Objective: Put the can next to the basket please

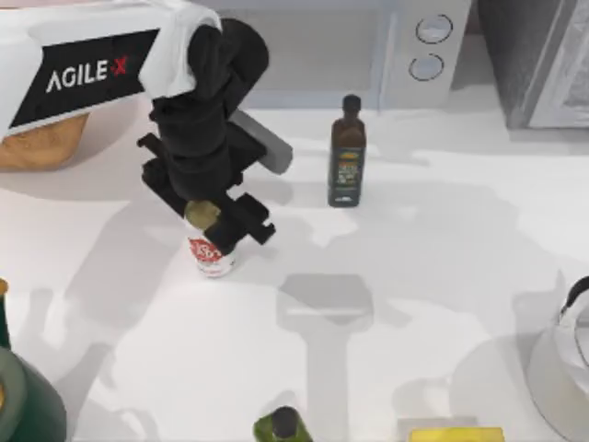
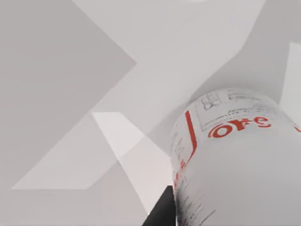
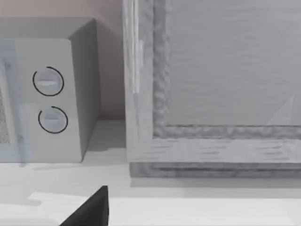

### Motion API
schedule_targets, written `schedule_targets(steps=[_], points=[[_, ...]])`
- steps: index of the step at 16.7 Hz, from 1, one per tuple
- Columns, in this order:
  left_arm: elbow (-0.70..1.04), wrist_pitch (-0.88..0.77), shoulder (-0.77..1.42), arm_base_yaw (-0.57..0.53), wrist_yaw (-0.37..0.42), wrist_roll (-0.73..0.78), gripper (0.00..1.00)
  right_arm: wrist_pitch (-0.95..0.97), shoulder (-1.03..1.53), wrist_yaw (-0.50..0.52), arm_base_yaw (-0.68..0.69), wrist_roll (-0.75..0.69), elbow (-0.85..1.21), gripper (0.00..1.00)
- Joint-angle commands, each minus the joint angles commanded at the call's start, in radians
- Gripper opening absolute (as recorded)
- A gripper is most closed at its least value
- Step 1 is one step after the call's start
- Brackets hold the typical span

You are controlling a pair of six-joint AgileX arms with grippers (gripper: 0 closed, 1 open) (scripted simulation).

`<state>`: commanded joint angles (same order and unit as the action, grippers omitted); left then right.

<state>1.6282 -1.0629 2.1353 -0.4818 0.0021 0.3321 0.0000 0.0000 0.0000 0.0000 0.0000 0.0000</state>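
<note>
White arm cover [image 1: 87, 69]: black panel, white "AGILE", then an "X" in red. Can [image 2: 240, 165]: red letters, seemingly "ore", beside a red stripe; above them a block of fine grey print, too small to read. Dark bottle [image 1: 348, 152]: yellow-green label, text illegible.

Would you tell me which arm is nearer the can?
Left. Its gripper is right at the can; the right arm sits at the table's right edge.

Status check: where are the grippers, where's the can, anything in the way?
Left gripper down at the can, table's left-centre. Basket at far left edge, under the arm. Dark bottle stands off to the right, clear of that path.
</note>
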Motion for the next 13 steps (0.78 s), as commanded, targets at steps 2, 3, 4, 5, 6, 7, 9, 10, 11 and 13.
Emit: schedule_targets(steps=[2, 3, 4, 5, 6, 7, 9, 10, 11, 13], points=[[0.000, 0.000, 0.000, 0.000, 0.000, 0.000, 0.10, 0.000, 0.000, 0.000, 0.000, 0.000, 0.000, 1.00], [0.000, 0.000, 0.000, 0.000, 0.000, 0.000, 0.02, 0.000, 0.000, 0.000, 0.000, 0.000, 0.000, 1.00], [0.000, 0.000, 0.000, 0.000, 0.000, 0.000, 0.00, 0.000, 0.000, 0.000, 0.000, 0.000, 0.000, 1.00], [0.000, 0.000, 0.000, 0.000, 0.000, 0.000, 0.00, 0.000, 0.000, 0.000, 0.000, 0.000, 0.000, 1.00], [0.000, 0.000, 0.000, 0.000, 0.000, 0.000, 0.00, 0.000, 0.000, 0.000, 0.000, 0.000, 0.000, 1.00], [0.000, 0.000, 0.000, 0.000, 0.000, 0.000, 0.00, 0.000, 0.000, 0.000, 0.000, 0.000, 0.000, 1.00], [0.000, 0.000, 0.000, 0.000, 0.000, 0.000, 0.00, 0.000, 0.000, 0.000, 0.000, 0.000, 0.000, 1.00], [0.000, 0.000, 0.000, 0.000, 0.000, 0.000, 0.00, 0.000, 0.000, 0.000, 0.000, 0.000, 0.000, 1.00], [0.000, 0.000, 0.000, 0.000, 0.000, 0.000, 0.00, 0.000, 0.000, 0.000, 0.000, 0.000, 0.000, 1.00], [-0.001, -0.001, -0.003, 0.003, 0.001, 0.002, 0.00, 0.000, 0.000, 0.000, 0.000, 0.000, 0.000, 1.00]])
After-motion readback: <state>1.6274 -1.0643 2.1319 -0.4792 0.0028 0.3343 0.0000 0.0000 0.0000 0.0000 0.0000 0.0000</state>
